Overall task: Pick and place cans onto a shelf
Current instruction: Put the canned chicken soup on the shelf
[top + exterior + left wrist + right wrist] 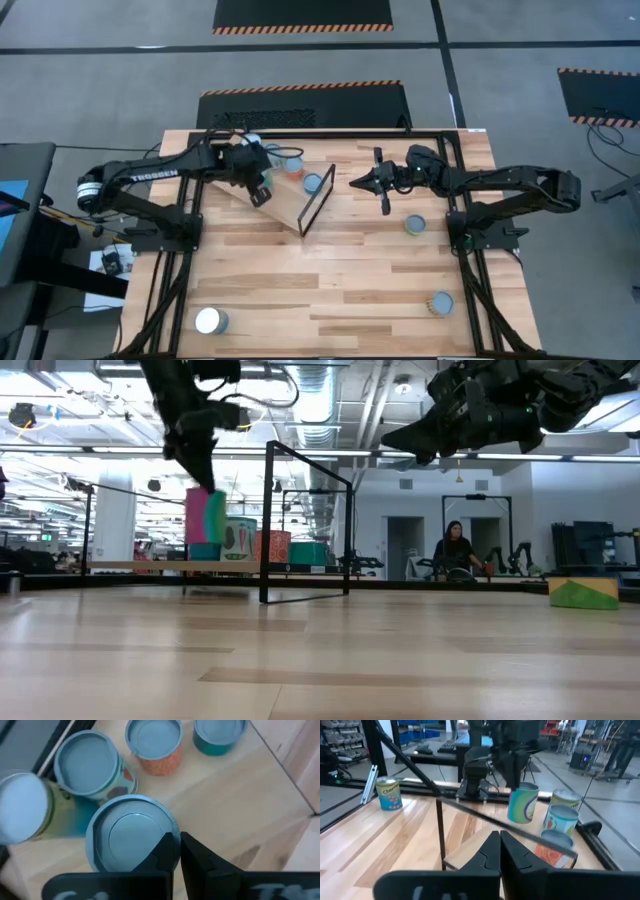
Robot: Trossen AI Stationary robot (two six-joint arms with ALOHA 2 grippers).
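Cans on and around the tilted shelf [285, 195]

Orange can [156, 744], teal can [218, 732] and pale-topped can [90, 766] stand upright on the light-wood board; three more cans [415, 224] sit apart on the tabletop.

You can read "TROSSEN" in white letters along the left arm [150, 176], at the middle left of the overhead frame. Nothing else is legible in that frame.
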